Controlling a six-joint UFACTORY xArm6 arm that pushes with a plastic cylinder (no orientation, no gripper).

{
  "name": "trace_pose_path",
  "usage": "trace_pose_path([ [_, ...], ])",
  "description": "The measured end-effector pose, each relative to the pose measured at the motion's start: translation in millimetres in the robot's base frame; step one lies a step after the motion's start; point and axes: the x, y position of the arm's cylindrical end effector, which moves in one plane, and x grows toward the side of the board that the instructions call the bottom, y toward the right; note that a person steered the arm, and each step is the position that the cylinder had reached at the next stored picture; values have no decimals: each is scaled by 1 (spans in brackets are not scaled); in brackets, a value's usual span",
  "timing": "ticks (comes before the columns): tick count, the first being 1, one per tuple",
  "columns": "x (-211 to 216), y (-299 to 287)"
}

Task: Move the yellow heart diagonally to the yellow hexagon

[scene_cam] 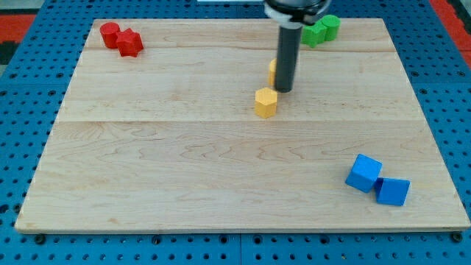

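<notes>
1. Two yellow blocks lie near the middle of the wooden board: the yellow hexagon stands free, and the yellow heart is mostly hidden behind the dark rod, so only a small yellow edge shows at the rod's left side
2. My tip rests on the board just to the right of the hexagon and a little farther back; it seems to touch the heart, but the rod covers the contact, so I cannot tell for sure
3. The heart lies just behind the hexagon and slightly to its right, with a narrow strip of wood between them
4. No writing, brand or label can be read on the blocks, the board or the rod
5. The arm ends in a plain rod with no jaws, so it holds nothing; it can only press against a block with its side or end
6. At the far left corner sit two red blocks, touching each other; at the far edge right of the rod sit two green blocks, also touching; their shapes are not clear
7. At the near right lie two blue blocks, a cube and a triangular block, side by side
</notes>
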Motion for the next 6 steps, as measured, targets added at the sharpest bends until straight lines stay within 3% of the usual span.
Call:
trace_pose_path([
  [2, -69, -9],
  [3, -38, -9],
  [4, -36, -11],
  [5, -63, -66],
  [6, -95, -86],
])
